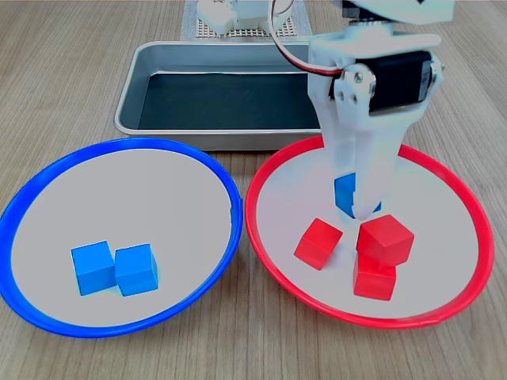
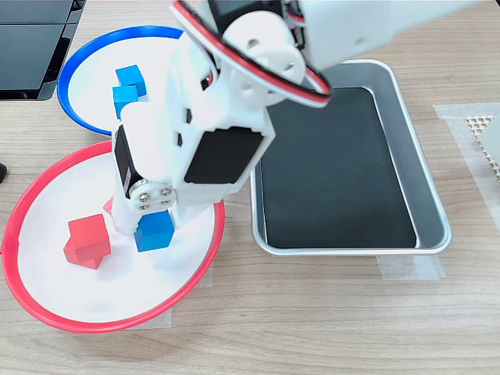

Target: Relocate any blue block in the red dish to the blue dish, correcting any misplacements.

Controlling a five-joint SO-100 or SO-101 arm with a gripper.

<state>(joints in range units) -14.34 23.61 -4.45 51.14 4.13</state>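
The blue block (image 2: 154, 232) is clamped in the hand (image 2: 148, 226), low left of centre in the second exterior view. It is held inside the red dish (image 2: 31, 195), beside red cubes (image 2: 87, 241).

The arm (image 2: 226, 101) is showing a white plastic shell with black motor blocks (image 2: 223, 160) set into it. A bundle of red, white and black cables (image 1: 287, 47) is looping over the upper joint. Four small silver screws (image 2: 152, 199) are sitting in a round white plate near the wrist. The white fingers (image 1: 366, 194) are tapering downward.
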